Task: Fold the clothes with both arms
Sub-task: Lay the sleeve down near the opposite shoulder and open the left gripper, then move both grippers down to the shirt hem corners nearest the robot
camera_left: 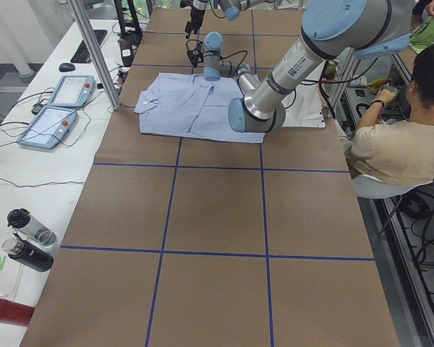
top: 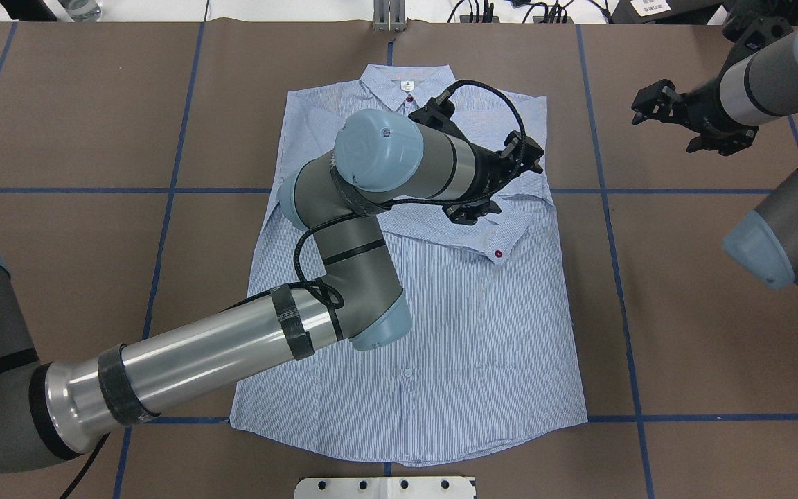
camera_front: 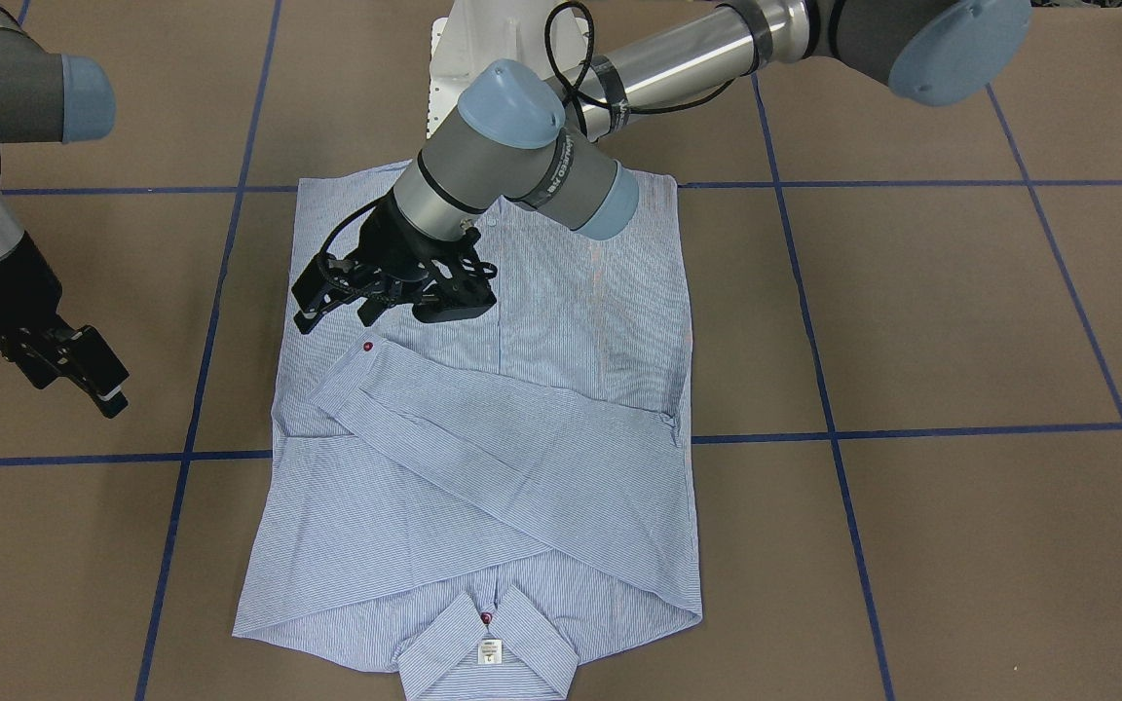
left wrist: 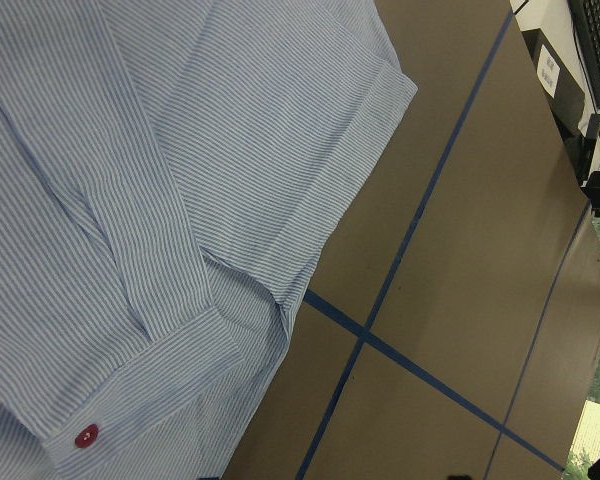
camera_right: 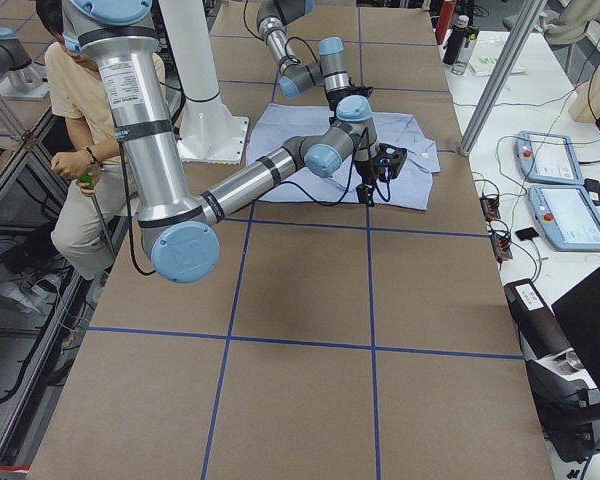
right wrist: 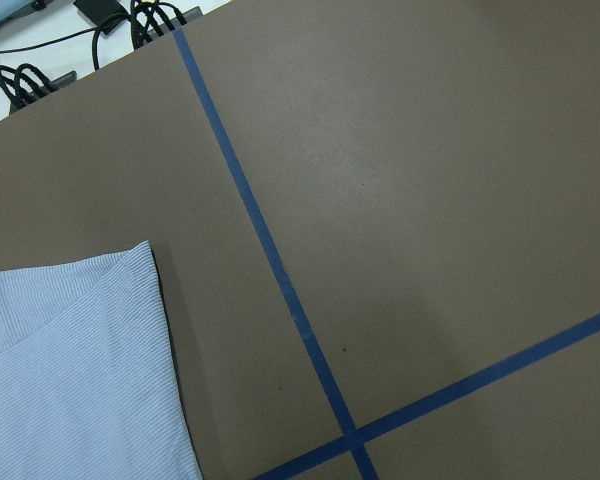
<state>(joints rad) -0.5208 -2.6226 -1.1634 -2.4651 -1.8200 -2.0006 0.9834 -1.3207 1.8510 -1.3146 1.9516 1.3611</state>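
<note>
The left gripper hangs over the shirt with fingers apart and empty, beside the cuff of a sleeve folded across the chest. The right gripper, also spread, is off over bare table. The shirt lies flat, collar away from the robot; its white label carries print too small to read.
</note>
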